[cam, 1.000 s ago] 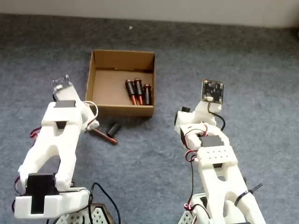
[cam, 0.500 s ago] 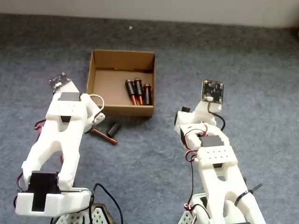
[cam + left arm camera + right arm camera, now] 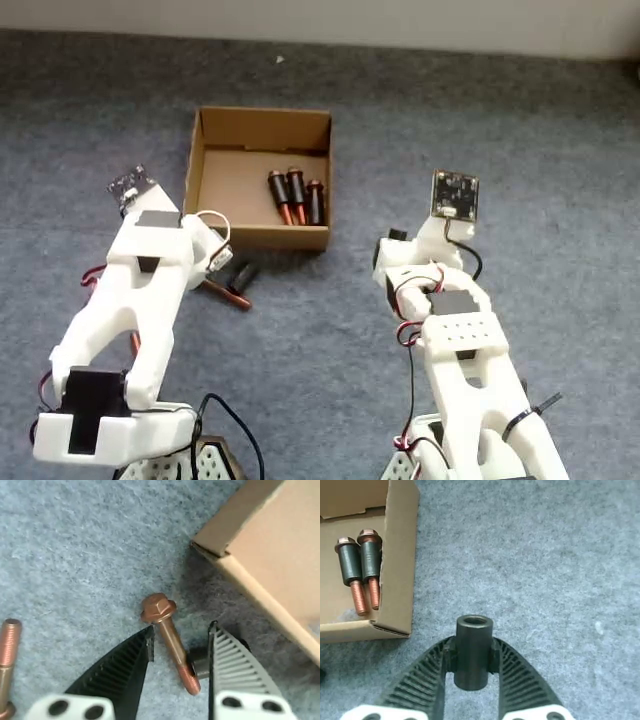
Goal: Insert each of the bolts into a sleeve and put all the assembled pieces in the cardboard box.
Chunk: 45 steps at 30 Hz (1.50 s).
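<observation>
The left gripper (image 3: 181, 630) is being held open, jaws straddling a bolt (image 3: 169, 642) that is lying on the carpet (image 3: 75, 540) near the box (image 3: 260, 580) corner. A sleeve (image 3: 472, 655) is being clamped tight by the right gripper (image 3: 473, 647). Three assembled pieces (image 3: 296, 197) are being held in the box.

Grey cloth over the table (image 3: 560, 150), short rough pile, matt throughout. Brown cardboard for the box (image 3: 258, 238), dull and papery on every wall. Copper-toned metal on the bolt (image 3: 170, 640), smooth along the shank with a soft sheen, ridged with thread at the tip. Dark matt finish on the sleeve (image 3: 474, 635) (metal or rubber, hard to tell). Ribbed dark plastic on the fingers (image 3: 131, 655) of the left gripper (image 3: 181, 642) and of the right gripper (image 3: 472, 650). Smooth white plastic on the arms (image 3: 140, 300), faintly satin.
</observation>
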### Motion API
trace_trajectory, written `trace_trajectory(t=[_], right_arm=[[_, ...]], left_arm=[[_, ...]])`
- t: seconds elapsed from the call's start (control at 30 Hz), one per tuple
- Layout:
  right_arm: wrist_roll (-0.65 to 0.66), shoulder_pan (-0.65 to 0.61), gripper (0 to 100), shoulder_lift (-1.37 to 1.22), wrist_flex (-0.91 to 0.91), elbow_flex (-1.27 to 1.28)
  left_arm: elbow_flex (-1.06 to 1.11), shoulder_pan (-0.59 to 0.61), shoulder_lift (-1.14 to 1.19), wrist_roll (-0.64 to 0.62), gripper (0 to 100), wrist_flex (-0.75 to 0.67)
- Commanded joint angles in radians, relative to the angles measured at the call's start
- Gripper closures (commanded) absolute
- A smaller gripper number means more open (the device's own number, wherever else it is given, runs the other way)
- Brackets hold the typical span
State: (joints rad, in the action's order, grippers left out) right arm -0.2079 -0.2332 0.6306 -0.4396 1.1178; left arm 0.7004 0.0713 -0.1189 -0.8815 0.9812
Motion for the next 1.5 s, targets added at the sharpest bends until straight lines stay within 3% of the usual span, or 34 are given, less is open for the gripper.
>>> trace_trajectory(t=[0.0, 0.17, 0.4, 0.67, 0.93, 1.3, 1.47], right_arm=[[0.012, 0.012, 99.4, 0.03, 0.021, -0.002], [0.012, 0.012, 99.4, 0.03, 0.021, -0.002], [0.012, 0.012, 99.4, 0.03, 0.021, -0.002], [0.012, 0.012, 99.4, 0.03, 0.021, -0.002], [0.012, 0.012, 99.4, 0.03, 0.021, -0.002], [0.012, 0.012, 99.4, 0.042, 0.016, 0.012], [0.012, 0.007, 99.4, 0.093, 0.015, 0.024]], left_arm=[[0.024, -0.013, -0.002, -0.012, 84, -0.034], [0.039, -0.007, 0.104, -0.014, 87, -0.138], [-0.117, -0.008, 0.242, -0.048, 99, -0.023], [-0.122, -0.007, 0.214, -0.048, 100, -0.012], [-0.018, -0.012, -0.071, -0.032, 100, -0.005], [0.136, -0.015, -0.423, 0.195, 100, -0.078], [0.248, -0.113, -0.578, 0.265, 100, -0.163]])
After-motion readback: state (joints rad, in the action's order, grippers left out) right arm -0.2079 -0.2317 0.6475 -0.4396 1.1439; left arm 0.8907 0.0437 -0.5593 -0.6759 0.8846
